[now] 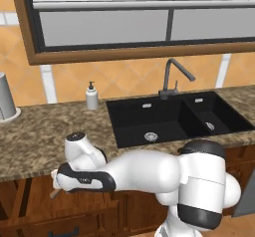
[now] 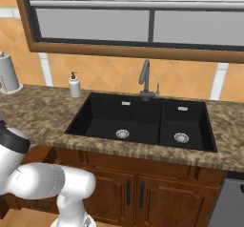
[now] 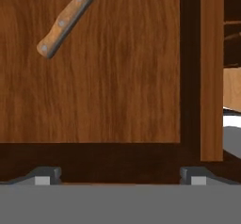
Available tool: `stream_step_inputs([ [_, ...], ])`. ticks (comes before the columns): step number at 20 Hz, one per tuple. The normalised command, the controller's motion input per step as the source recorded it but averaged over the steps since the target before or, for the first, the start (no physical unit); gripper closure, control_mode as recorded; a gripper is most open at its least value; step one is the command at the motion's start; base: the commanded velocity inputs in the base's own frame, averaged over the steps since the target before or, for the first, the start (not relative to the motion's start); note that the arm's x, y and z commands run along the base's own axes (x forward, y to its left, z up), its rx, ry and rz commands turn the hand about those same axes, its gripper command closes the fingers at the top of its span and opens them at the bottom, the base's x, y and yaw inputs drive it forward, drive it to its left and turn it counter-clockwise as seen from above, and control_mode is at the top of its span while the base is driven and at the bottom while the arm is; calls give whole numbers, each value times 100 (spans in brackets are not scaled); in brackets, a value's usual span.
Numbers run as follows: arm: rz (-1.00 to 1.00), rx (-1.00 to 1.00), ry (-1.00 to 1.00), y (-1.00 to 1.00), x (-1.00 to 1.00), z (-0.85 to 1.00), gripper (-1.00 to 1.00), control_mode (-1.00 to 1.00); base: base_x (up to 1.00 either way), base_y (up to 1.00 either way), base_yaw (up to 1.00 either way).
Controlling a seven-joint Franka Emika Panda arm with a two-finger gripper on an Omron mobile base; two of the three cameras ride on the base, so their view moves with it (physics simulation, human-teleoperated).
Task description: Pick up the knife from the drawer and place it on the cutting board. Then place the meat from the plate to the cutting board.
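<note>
Fingers (image 3: 47,175) spread wide apart, holding nothing, looking down on the drawer (image 3: 117,86) floor — the knife (image 3: 66,21) lies slantwise near its far corner. Slim, stiff, probably light and low-lying; I'd pinch the riveted wooden handle across its width.

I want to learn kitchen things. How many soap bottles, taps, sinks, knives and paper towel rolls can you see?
Soap bottle: 1
Tap: 1
Sink: 1, with two bowls
Knife in the drawer: 1
Paper towel roll: 1
Total: 5
</note>
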Motion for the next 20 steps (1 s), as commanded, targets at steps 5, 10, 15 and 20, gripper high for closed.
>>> stream_step_inputs([
  [5, 0, 1, 5, 16, 0, -18, -100, -100, 0, 0, 0],
  [10, 0, 0, 7, 27, 0, -46, -100, -100, 0, 0, 0],
  [15, 0, 0, 11, 22, -8, -27, -100, -100, 0, 0, 0],
  [20, 0, 0, 14, 12, -29, -10, -100, -100, 0, 0, 0],
])
